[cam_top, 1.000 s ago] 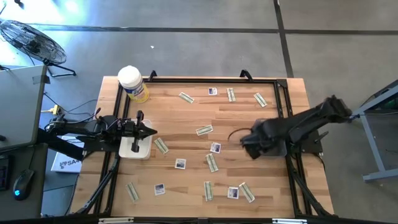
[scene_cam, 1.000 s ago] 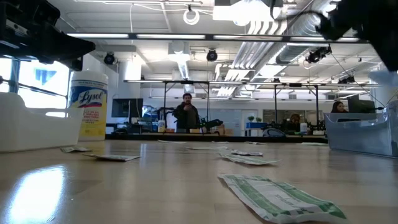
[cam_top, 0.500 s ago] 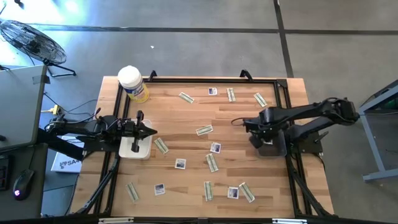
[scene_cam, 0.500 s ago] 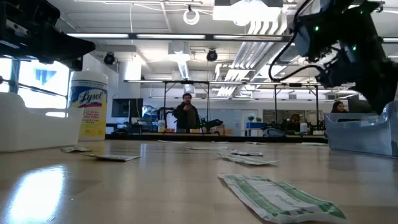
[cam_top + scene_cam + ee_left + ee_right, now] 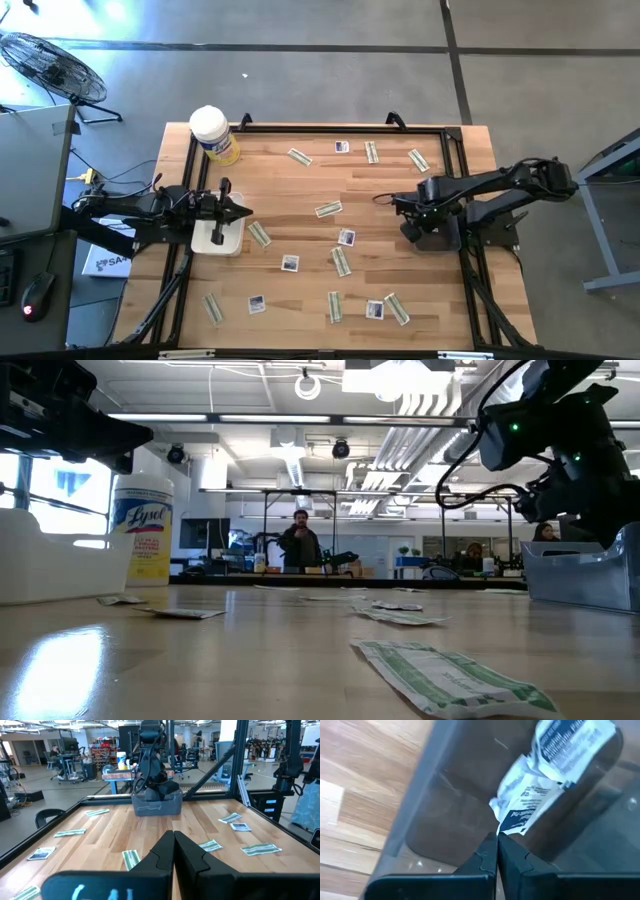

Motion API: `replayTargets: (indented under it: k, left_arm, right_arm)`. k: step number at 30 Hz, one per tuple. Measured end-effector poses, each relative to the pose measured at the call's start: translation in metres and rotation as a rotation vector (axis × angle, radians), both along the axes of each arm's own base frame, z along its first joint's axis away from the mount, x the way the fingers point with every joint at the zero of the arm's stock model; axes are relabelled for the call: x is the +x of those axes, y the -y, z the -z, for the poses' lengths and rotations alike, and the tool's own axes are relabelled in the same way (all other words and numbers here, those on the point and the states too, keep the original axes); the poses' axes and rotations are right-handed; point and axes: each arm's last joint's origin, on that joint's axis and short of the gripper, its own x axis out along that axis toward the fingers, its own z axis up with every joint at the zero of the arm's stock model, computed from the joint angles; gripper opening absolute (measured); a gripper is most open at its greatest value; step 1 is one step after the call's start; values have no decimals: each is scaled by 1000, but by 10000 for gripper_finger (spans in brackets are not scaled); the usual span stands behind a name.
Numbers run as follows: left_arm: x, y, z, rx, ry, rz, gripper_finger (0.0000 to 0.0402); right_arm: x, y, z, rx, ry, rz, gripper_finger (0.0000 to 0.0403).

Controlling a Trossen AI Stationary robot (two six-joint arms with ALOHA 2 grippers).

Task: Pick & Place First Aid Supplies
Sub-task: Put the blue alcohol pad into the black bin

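Small white square packets with blue print (image 5: pixel 346 238) and narrow greenish strips (image 5: pixel 328 209) lie flat, scattered over the wooden table. My right gripper (image 5: pixel 497 836) hangs over the clear bin (image 5: pixel 445 238) at the table's right, shut on a white blue-printed packet (image 5: pixel 520 807). A second white packet (image 5: pixel 572 740) lies in the bin. My left gripper (image 5: pixel 173 840) is shut and empty at the table's left, above a white tray (image 5: pixel 218 238). My right gripper pinches the white packet by its lower corner (image 5: pixel 501 826) between its two fingertips. The fingers slant down into the bin from above. The packet stands out beyond the fingertips, inside the bin's walls; whether it rests on the bin's floor I cannot tell.
A yellow canister with a white lid (image 5: pixel 213 135) stands at the far left corner. A black frame (image 5: pixel 320 128) runs round the table. A strip (image 5: pixel 450 678) lies close to the low camera. People show in the room behind.
My right gripper has moved lower, tipped downward, and come to hang over the clear bin with the packet.
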Motion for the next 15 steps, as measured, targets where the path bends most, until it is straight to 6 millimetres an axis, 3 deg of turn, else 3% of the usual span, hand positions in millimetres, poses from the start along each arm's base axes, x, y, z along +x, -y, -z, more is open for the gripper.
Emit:
replayTargets:
  k: [15]
  left_arm:
    - [0, 0, 0, 0, 0, 0, 1]
  right_arm:
    - [-1, 0, 0, -3, -11, -5, 0]
